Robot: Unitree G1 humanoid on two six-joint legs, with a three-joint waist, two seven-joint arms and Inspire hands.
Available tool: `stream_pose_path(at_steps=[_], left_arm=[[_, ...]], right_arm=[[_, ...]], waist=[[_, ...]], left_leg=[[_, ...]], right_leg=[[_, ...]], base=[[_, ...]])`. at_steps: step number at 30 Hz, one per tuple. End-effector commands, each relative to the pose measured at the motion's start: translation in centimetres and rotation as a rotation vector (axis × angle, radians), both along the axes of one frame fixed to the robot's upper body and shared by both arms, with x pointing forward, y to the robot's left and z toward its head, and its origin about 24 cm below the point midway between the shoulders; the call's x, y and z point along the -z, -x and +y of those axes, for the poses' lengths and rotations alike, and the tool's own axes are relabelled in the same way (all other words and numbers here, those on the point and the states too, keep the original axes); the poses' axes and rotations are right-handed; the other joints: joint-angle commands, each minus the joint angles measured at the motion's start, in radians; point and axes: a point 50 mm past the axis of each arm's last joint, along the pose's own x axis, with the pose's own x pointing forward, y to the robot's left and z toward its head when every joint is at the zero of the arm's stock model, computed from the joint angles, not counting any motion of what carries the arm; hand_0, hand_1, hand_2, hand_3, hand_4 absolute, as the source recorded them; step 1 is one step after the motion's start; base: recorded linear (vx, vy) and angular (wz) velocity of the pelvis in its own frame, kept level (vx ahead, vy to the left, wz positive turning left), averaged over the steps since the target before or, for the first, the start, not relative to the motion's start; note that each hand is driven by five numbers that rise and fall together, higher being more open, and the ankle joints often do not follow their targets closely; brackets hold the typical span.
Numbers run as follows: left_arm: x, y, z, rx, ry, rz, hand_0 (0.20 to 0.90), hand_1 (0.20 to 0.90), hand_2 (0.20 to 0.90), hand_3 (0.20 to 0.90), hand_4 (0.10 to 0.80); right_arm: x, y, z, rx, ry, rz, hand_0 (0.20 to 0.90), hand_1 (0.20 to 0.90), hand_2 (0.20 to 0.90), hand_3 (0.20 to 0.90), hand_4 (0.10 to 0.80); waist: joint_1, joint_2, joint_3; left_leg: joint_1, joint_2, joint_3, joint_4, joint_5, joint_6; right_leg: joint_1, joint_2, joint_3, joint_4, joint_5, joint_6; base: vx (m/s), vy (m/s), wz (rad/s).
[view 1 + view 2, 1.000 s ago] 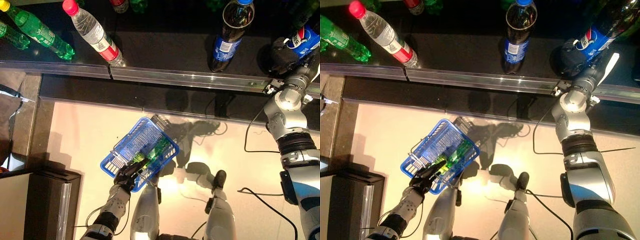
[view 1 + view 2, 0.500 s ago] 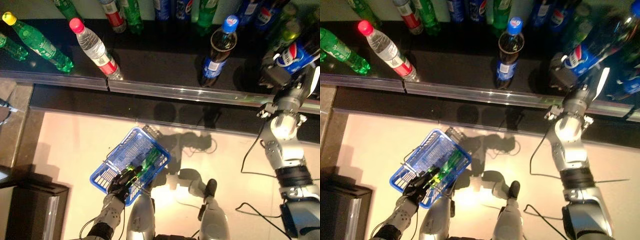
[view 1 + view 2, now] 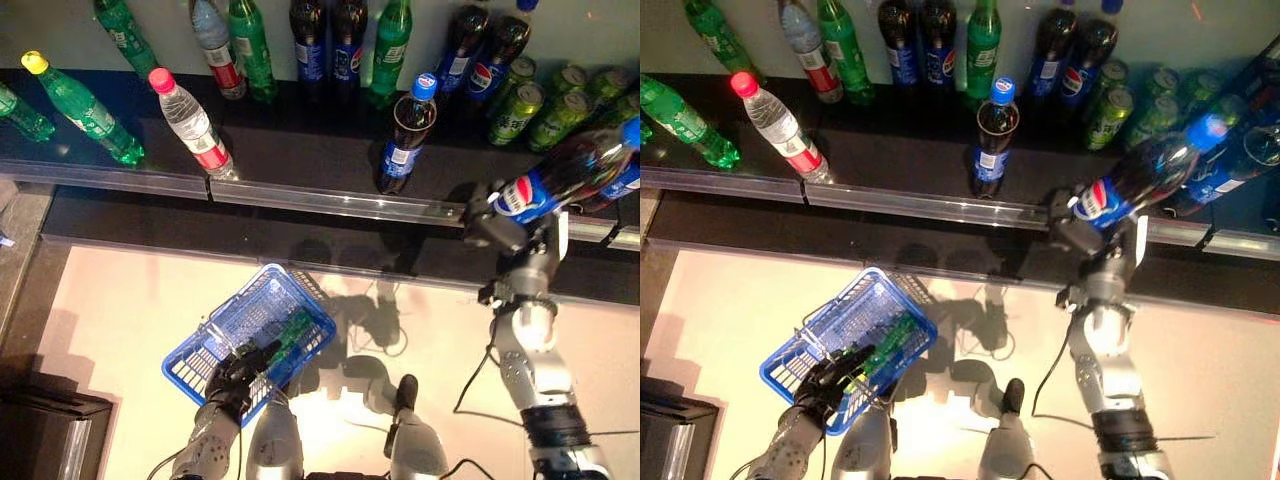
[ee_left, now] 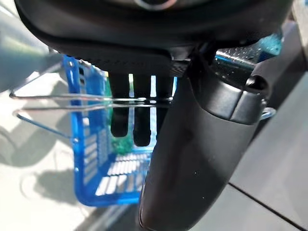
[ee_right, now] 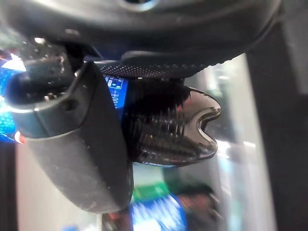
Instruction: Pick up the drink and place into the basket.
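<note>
One cola bottle (image 3: 1135, 180) is lying tilted in the right hand (image 3: 1080, 232), its blue cap pointing up and away toward the back of the shelf (image 3: 930, 150), its base in the curled fingers (image 5: 163, 130) over the shelf's front rail. The bottle's lower end is showing between the fingers. The left hand (image 3: 825, 378) is gripping the wire handle (image 4: 62, 101) of the blue basket (image 3: 225, 335) above the floor (image 3: 730, 300); a green bottle (image 3: 895, 340) is lying inside, partly covered.

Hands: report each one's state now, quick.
Left hand: shut on the blue basket's wire handle.
Right hand: shut on a dark cola bottle.
</note>
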Motion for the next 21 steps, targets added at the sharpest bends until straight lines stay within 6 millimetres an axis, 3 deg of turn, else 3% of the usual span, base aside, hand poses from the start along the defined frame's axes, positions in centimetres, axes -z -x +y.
stream_pose_path(at_steps=[1, 5, 11, 21], left_arm=[[-5.8, -1.5, 1.6, 0.081, -0.1, -0.284, 0.3, 0.3, 0.3, 0.2, 0.1], [-7.5, -2.0, -0.3, 0.185, -0.033, -0.308, 0.3, 0.3, 0.3, 0.2, 0.1], [-9.5, -2.3, -2.1, 0.285, 0.048, -0.357, 0.3, 0.3, 0.3, 0.2, 0.1], [-12.4, -2.1, -5.4, 0.521, 0.198, -0.443, 0.3, 0.3, 0.3, 0.2, 0.1]], right_arm=[[-4.8, 2.1, 2.6, -0.211, 0.096, -0.309, 0.3, 0.3, 0.3, 0.2, 0.1], [-3.9, 2.9, 5.4, -0.356, 0.115, -0.297, 0.3, 0.3, 0.3, 0.2, 0.1], [-2.8, 3.3, 8.1, -0.5, 0.148, -0.264, 0.3, 0.3, 0.3, 0.2, 0.1], [0.1, 3.4, 11.2, -0.576, 0.205, -0.16, 0.3, 0.3, 0.3, 0.2, 0.1]], waist=[[0.009, 0.019, -0.321], [0.03, 0.023, -0.33], [0.061, 0.03, -0.327], [0.106, 0.043, -0.314]], left_leg=[[0.023, 0.039, 0.012, 0.023, 0.01, 0.04], [0.029, 0.036, -0.001, 0.019, 0.014, 0.039], [0.018, 0.024, -0.029, 0.027, 0.012, 0.042], [-0.007, -0.002, -0.062, 0.021, 0.017, 0.048]], right_leg=[[-0.01, -0.024, 0.008, 0.071, -0.021, -0.069], [0.009, -0.031, -0.017, 0.069, -0.021, -0.063], [0.015, -0.042, -0.044, 0.082, -0.026, -0.058], [0.015, -0.063, -0.08, 0.081, -0.017, -0.044]], base=[[0.01, 0.017, 0.05], [0.014, 0.027, 0.06], [0.006, 0.033, 0.15], [-0.012, 0.033, 0.16]])
